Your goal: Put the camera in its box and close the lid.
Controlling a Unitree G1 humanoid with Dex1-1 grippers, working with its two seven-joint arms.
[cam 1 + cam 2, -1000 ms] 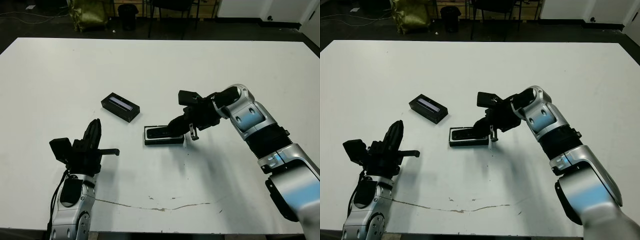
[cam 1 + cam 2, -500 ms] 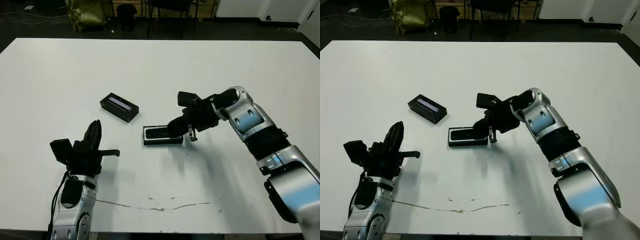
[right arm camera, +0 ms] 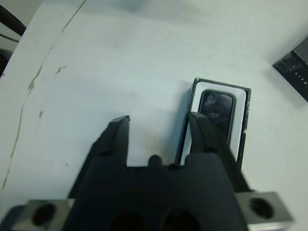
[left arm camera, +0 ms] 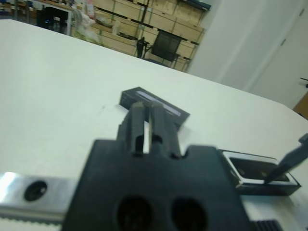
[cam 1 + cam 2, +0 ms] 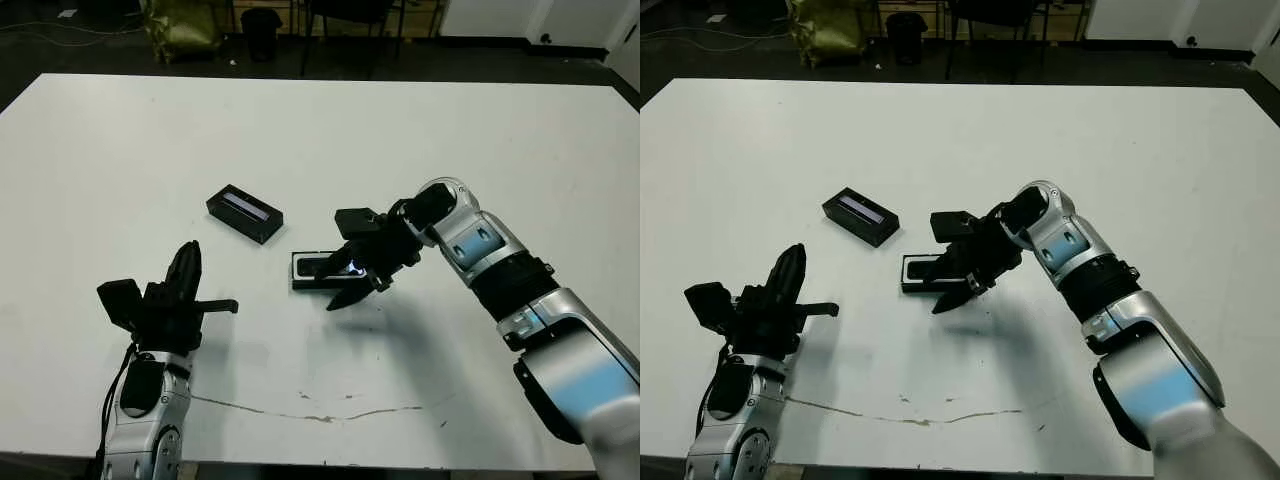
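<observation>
**Operator:** Where is the camera sitting, and which step are you seeing?

**Observer:** You are looking at the slim glossy black bar-shaped camera lying inside the shallow black-walled, white-lined box, near the middle of the white table. The placing step looks done to me; closing is what remains. Your right gripper is hovering over the box's end with its fingers partly open and grasping nothing; one finger is overlapping the tray's wall in the wrist view, though I cannot tell whether it is touching.

**Operator:** And the lid?

**Observer:** The black rectangular lid with the pale grey strip is lying at about ten o'clock from the box, apart from it. Your left gripper is waiting at about eight o'clock from the box, fingers nearly pressed together, a thin slit showing between them, holding nothing. I judge your next move calls for reaching to the lid, gripping it across its narrow sides, carrying it over the box and lining up the edges squarely before pressing down.
</observation>
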